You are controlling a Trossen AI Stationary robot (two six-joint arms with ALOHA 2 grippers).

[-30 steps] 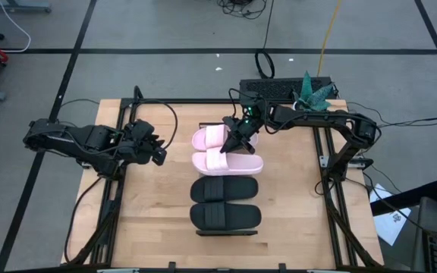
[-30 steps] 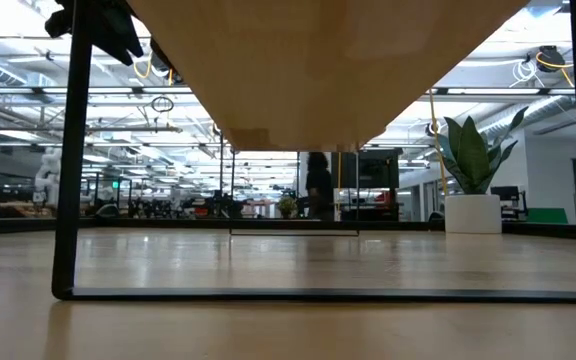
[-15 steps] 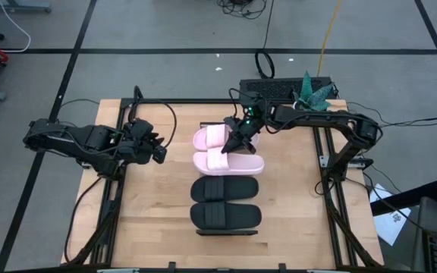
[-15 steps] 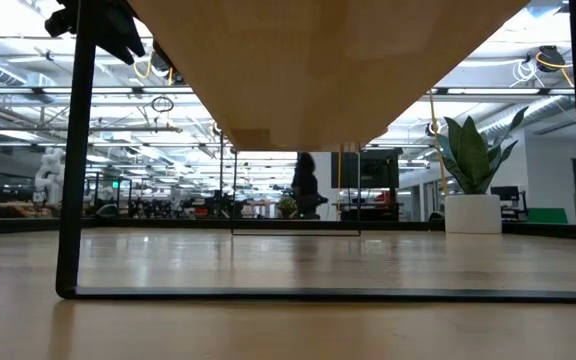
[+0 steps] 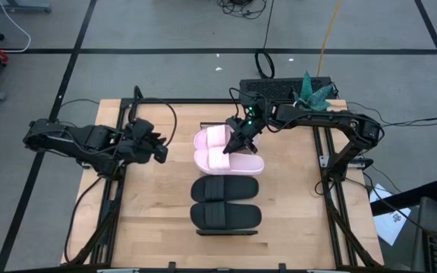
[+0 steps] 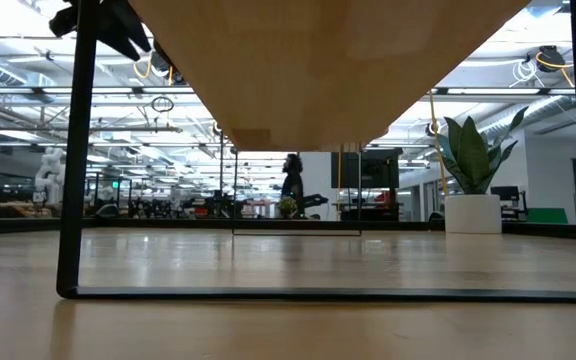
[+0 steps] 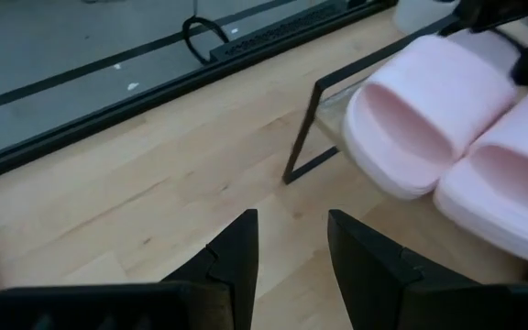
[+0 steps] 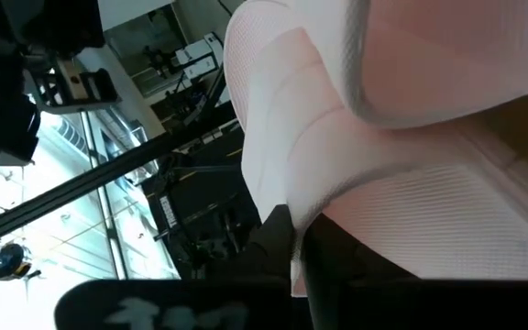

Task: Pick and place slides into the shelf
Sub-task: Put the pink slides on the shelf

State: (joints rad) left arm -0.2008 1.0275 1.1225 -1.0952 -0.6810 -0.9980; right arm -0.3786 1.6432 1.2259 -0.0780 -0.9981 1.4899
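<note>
From above I see four rubber slide sandals lined up down the middle of the pale plywood tabletop [image 5: 150, 212], lying on the long narrow slatted wooden shelf [image 5: 226, 232] with its thin dark frame. The two black slides sit at the near end: the nearest black slide [image 5: 225, 215] and the second black slide [image 5: 224, 189] just beyond it. Past them lies the near pink slide [image 5: 227, 162], and the far pink slide [image 5: 217, 139] is at the far end of the row, just beside its partner.

My right gripper [image 5: 240, 143] is over the two pink slides, reaching in from the right. Its fingers are pinched together on the near pink slide: in the right wrist view the light ribbed rubber of that slide [image 8: 374, 174] fills the frame with the dark fingers [image 8: 278, 240] closed on its edge.

My left gripper [image 5: 158, 151] waits over the bare tabletop to the left of the pink slides, well apart from them, holding nothing. In the left wrist view its two dark fingers [image 7: 238, 252] stand apart, with the pink slides and a dark corner of the shelf frame [image 7: 302, 142] beyond them.
</note>
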